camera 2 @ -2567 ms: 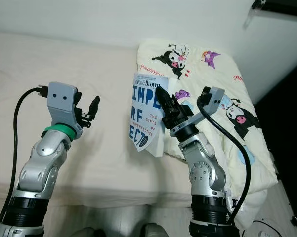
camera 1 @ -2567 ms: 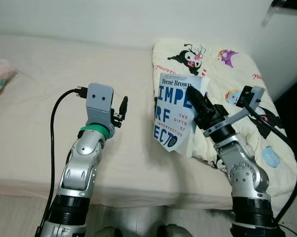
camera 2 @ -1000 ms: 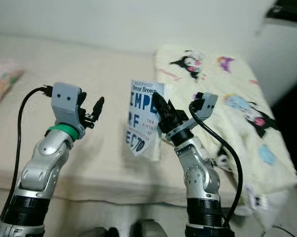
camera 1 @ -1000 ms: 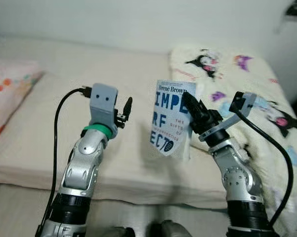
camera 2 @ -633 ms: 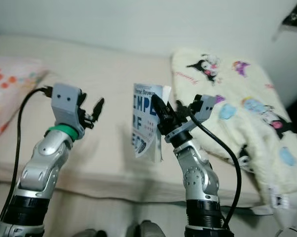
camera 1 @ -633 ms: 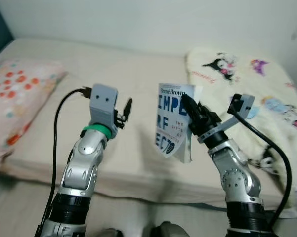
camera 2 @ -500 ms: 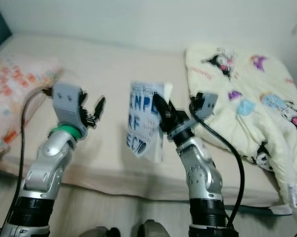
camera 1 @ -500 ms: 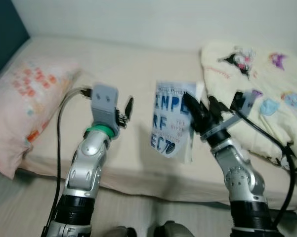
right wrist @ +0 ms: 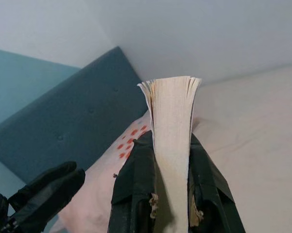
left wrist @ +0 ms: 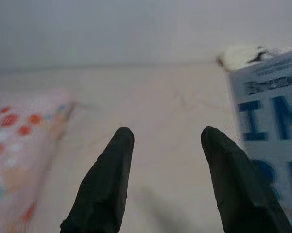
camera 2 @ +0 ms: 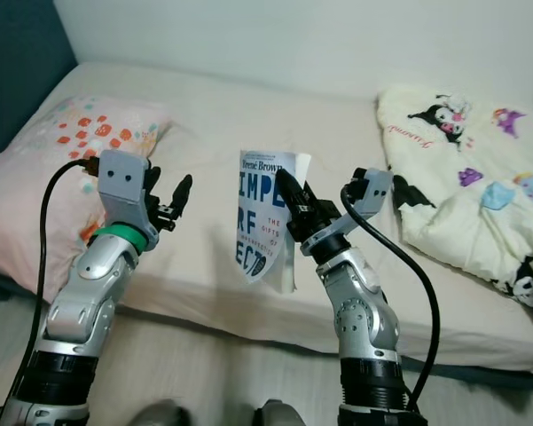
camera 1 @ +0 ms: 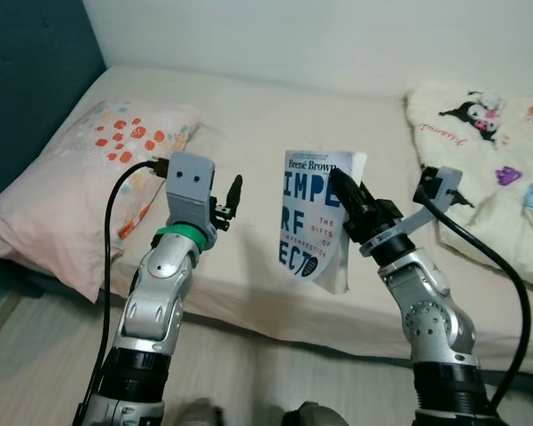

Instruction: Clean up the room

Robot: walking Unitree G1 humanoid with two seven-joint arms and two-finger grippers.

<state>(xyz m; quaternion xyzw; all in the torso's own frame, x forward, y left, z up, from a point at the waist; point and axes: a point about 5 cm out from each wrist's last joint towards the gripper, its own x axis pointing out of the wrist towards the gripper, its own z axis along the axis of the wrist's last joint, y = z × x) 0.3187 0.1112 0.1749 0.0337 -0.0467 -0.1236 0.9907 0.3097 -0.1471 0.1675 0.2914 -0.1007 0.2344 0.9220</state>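
Paperback book [camera 1: 315, 217], pale blue cover with large dark-blue lettering, hanging upright in the air above the front edge of the bed [camera 1: 275, 115], roughly midway between the two arms

Starting at far left: dark teal headboard [camera 1: 27, 80] rising beside a pink pillow [camera 1: 62, 182] dotted with red and orange spots, lying at the bed's left end

Next, left gripper [left wrist: 166, 141] hovering over the cream sheet just left of the book, fingers [left wrist: 107, 179] spread well apart with nothing between them, black cable [camera 1: 115, 204] looping up to the grey wrist block [camera 1: 190, 182]

Then the book again, cover facing the head camera, page edges [right wrist: 171, 126] fanning out above the clamp in the right wrist view

Right gripper [right wrist: 170, 160] pinching the book near its right edge, both fingers [camera 2: 290, 191] pressing flat on either side of the page block, holding it clear of the mattress

Farther right, cream blanket [camera 2: 461, 177] printed with cartoon characters, lying rumpled over the bed's right end, well apart from the book

Pale wall [camera 2: 293, 35] running behind the whole bed
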